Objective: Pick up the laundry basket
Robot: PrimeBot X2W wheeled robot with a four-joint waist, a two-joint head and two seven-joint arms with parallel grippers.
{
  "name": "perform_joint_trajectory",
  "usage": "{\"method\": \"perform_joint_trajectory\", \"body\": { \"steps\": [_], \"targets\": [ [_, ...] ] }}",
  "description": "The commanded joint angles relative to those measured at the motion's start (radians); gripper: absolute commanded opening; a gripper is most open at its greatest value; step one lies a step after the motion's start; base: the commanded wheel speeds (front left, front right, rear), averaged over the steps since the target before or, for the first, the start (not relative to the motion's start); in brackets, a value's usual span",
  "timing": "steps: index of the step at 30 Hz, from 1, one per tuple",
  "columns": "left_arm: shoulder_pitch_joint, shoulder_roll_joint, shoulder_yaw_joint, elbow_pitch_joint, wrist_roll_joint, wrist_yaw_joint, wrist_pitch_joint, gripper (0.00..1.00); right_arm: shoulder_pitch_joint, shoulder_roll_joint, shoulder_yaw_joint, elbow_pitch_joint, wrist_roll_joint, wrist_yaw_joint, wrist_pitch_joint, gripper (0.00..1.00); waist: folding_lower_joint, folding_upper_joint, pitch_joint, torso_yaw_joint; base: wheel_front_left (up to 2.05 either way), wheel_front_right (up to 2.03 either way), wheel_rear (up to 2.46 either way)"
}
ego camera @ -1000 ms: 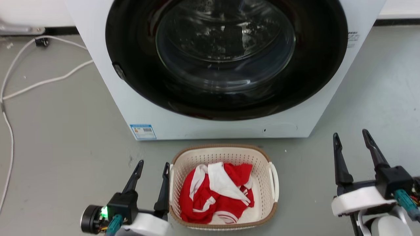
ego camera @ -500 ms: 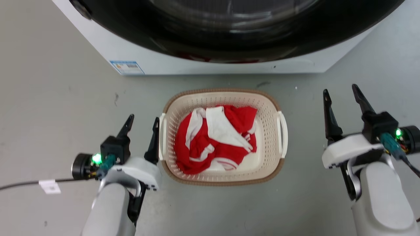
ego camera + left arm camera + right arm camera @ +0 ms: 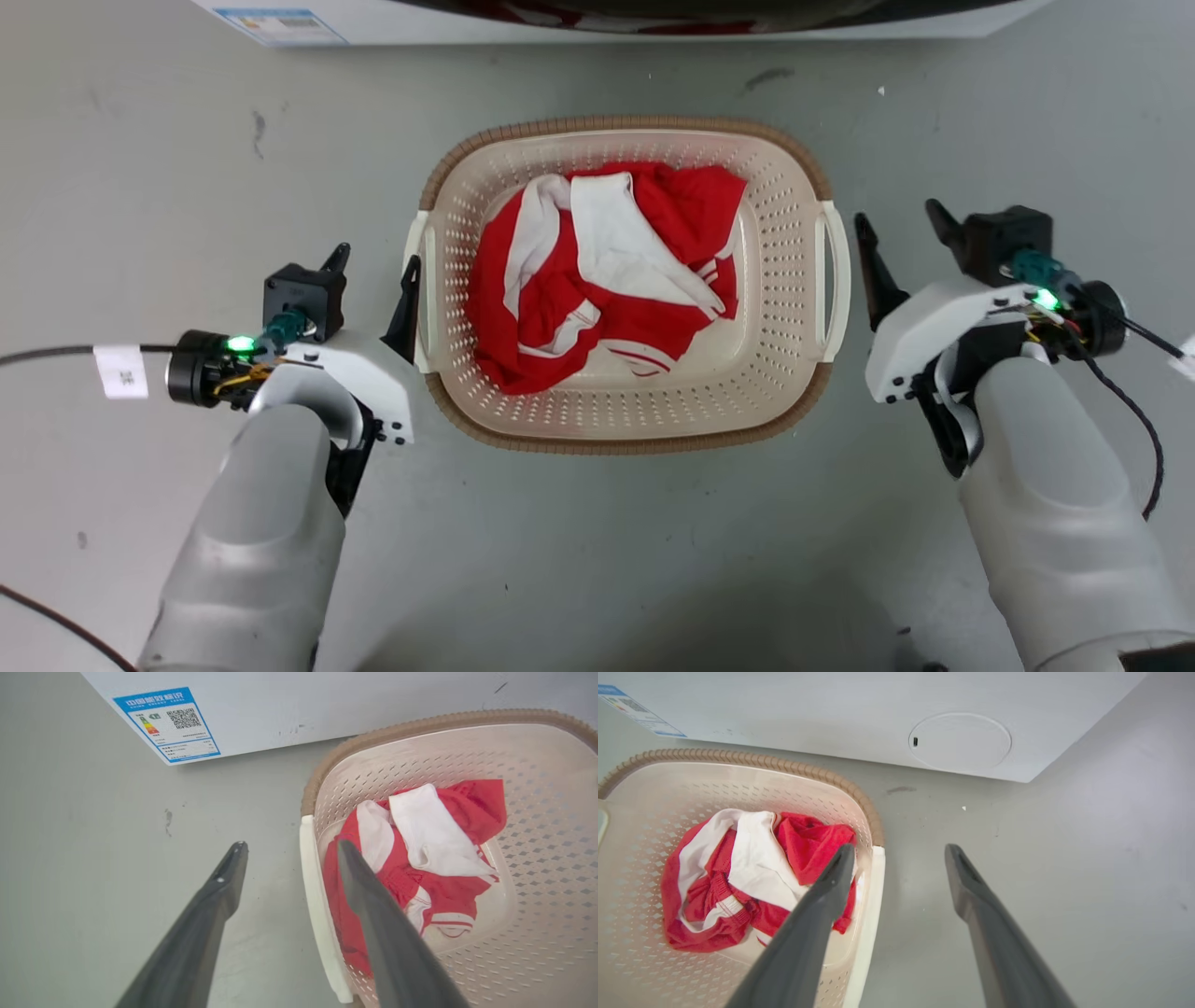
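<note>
Grey floor (image 3: 597, 560) before washer (image 3: 327, 709), laundry basket (image 3: 784, 280) likely light, stiff plastic, best gripped at white side handles (image 3: 834, 280), left gripper (image 3: 378, 254) and right gripper (image 3: 895, 212) both spread wide, holding nothing.

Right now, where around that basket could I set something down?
Bare floor: the near side of the laundry basket, between the left forearm and right forearm, and the far-left stretch toward the washer. Crowded: both handle sides, where the left gripper and right gripper stand close.

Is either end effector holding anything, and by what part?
Nothing is held. The left end effector and right end effector are both open, beside the laundry basket side handles.
</note>
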Motion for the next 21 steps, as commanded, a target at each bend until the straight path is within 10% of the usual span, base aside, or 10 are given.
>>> {"method": "perform_joint_trajectory", "body": {
  "steps": [1,21],
  "targets": [
    [-0.029,0.008,-0.008,0.017,-0.002,0.0,-0.003,1.0,-0.027,-0.001,0.009,0.019,-0.006,-0.001,0.005,1.0,-0.0003,0.0,0.032,-0.01,0.0,0.0,0.0],
    [-0.278,0.078,-0.427,0.204,-0.347,-0.002,0.281,1.0,-0.266,-0.001,0.222,0.339,0.194,-0.001,0.256,1.0,-0.0003,0.0,0.13,-0.001,0.0,0.0,0.0]
  ]
}}
